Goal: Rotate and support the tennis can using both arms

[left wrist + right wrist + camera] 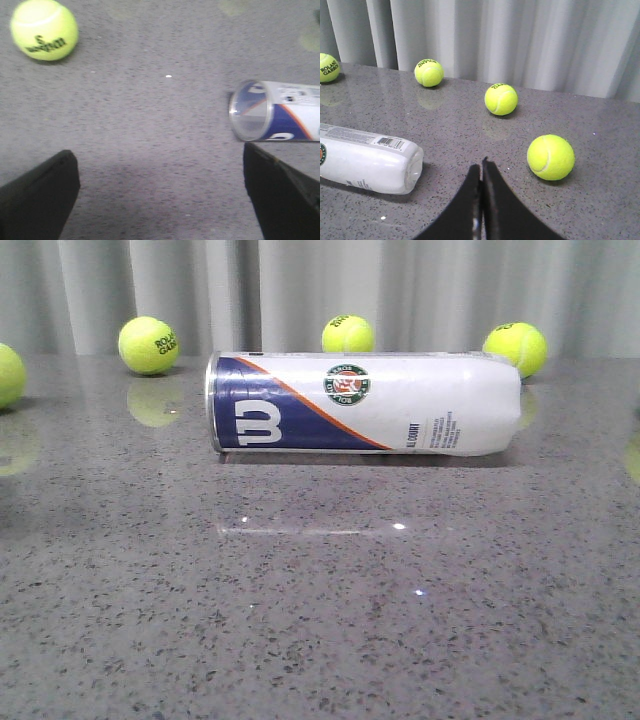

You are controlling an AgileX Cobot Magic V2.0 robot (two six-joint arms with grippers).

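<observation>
Long white-and-navy cylindrical tennis can [362,403] lying sideways on speckled grey counter [320,620]; left hand [160,192] spread, beside can; right hand [481,200] pressed together, empty

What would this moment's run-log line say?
tennis can: lying sideways, untouched | left pincer: open, near can's clear end | right pincer: shut, empty

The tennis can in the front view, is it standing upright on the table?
No, the tennis can lies on its side on the table, its navy end toward the left.
</observation>
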